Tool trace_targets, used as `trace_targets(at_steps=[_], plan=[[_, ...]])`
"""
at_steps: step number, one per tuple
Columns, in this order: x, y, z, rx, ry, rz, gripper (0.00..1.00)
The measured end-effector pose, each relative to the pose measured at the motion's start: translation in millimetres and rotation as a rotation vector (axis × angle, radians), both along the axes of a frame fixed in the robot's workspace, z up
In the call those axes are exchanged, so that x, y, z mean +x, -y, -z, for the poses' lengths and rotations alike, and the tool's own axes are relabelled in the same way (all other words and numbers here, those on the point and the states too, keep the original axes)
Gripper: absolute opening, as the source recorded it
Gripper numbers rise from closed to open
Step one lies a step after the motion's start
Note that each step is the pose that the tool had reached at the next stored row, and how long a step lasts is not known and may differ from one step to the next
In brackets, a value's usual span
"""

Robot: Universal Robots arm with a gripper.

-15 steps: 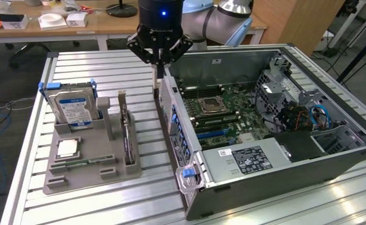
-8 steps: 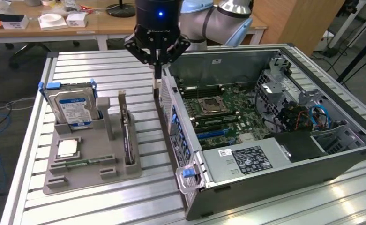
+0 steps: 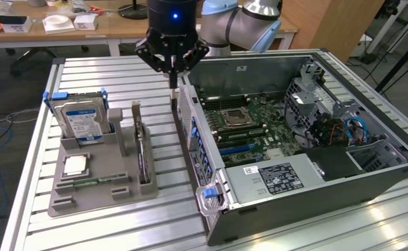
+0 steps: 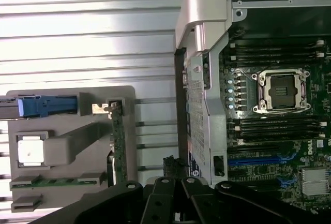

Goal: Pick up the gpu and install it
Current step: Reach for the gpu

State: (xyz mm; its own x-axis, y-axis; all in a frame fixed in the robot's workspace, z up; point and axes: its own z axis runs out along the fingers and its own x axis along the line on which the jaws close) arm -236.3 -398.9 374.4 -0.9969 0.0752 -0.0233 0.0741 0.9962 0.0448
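The gpu point(image 3: 141, 152) stands on its long edge in a slot of the grey holder point(image 3: 135, 192), its silver bracket end toward the back. From the wrist camera the gpu point(image 4: 118, 144) appears as a thin green strip along the grey holder point(image 4: 62, 97). My gripper point(image 3: 172, 79) hangs above the table, behind the gpu and close to the back corner of the open computer case point(image 3: 211, 157). Its fingers are shut with nothing between them. In the wrist view my gripper point(image 4: 173, 206) sits over the gap between holder and case point(image 4: 199, 43).
The holder also carries a blue-framed hard drive point(image 3: 82, 118), a square processor point(image 3: 74, 165) and a narrow memory stick point(image 3: 91, 181). Inside the case lie the motherboard point(image 3: 254, 125) with its socket point(image 4: 281, 88) and a blue slot point(image 4: 254, 160). Desks stand behind the table.
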Motion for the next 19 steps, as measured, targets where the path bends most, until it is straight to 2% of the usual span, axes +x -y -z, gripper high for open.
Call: trace_targets(at_steps=[19], plan=[[-12.1,0.0,2.3,0.0,0.0,0.0,0.11]])
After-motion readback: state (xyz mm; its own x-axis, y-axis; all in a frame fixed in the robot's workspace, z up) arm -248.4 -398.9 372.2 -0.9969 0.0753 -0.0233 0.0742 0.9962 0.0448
